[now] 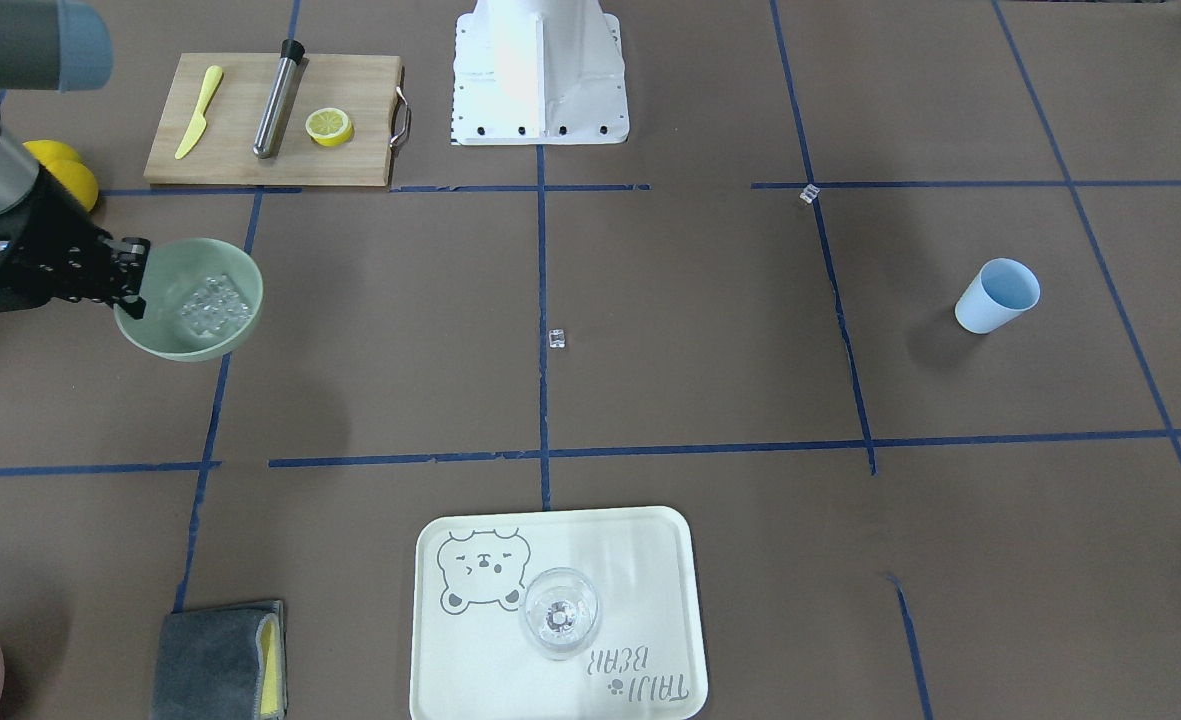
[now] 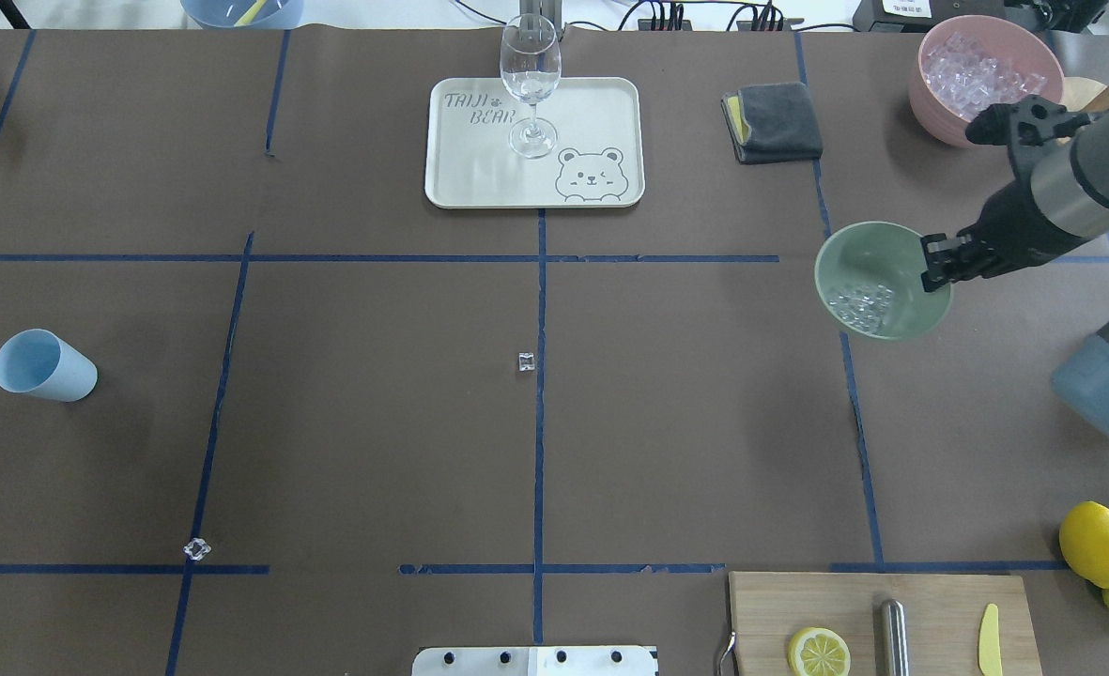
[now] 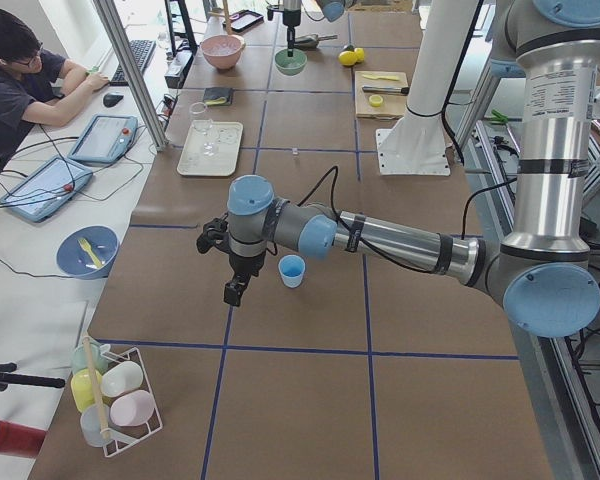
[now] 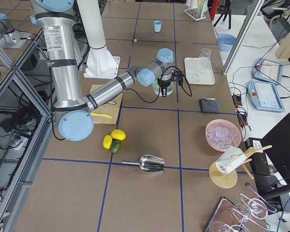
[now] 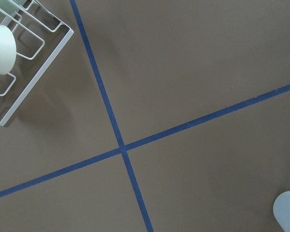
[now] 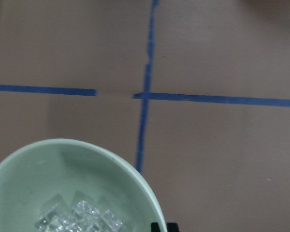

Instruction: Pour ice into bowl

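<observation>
The pale mint-green bowl (image 2: 892, 258) is at the table's right side, over a blue tape line. My right gripper (image 2: 933, 264) is shut on its rim. A heap of clear ice (image 2: 862, 302) cubes lies inside the bowl (image 6: 63, 169) toward one wall; the same ice (image 1: 215, 305) shows from the front. Two stray cubes lie on the table, one at mid-table (image 2: 527, 361) and one on the left near my base. My left gripper (image 3: 230, 268) hangs beside the light blue cup (image 3: 292, 270); I cannot tell whether it is open or shut.
A pink tub (image 2: 930, 94) of ice stands farther from me than the bowl, with a grey cloth (image 2: 772, 122) to its left. A stemmed glass (image 2: 530, 75) stands on a tray (image 2: 460, 178). A cutting board (image 2: 798, 601) and lemons (image 2: 1094, 543) are near the robot.
</observation>
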You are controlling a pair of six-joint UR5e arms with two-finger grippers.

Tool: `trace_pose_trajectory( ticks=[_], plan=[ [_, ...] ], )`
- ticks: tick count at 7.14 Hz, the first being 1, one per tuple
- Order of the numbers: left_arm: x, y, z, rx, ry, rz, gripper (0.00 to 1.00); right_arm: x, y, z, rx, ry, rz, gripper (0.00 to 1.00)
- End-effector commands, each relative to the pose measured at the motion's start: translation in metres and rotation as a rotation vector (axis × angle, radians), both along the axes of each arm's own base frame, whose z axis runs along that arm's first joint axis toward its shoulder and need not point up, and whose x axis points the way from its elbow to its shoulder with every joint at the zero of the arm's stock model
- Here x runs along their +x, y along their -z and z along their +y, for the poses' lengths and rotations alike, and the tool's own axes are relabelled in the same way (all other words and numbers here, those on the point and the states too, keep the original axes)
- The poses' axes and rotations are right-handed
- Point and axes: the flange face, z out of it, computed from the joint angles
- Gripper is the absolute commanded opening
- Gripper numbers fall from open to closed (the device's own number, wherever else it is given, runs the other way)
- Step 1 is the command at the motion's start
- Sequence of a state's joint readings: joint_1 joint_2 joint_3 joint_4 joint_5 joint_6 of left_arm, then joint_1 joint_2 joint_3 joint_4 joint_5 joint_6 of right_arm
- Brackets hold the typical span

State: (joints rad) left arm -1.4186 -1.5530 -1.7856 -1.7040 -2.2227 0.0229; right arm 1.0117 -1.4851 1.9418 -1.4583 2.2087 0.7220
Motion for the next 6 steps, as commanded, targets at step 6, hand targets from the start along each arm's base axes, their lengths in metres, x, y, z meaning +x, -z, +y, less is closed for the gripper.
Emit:
trace_pose_trajectory(
  ticks=[6],
  plan=[
    [0.0, -0.005, -0.003, -0.007, 0.001, 0.0, 1.0, 0.032, -0.156, 0.001, -0.159, 0.031, 0.123, 0.0]
  ],
)
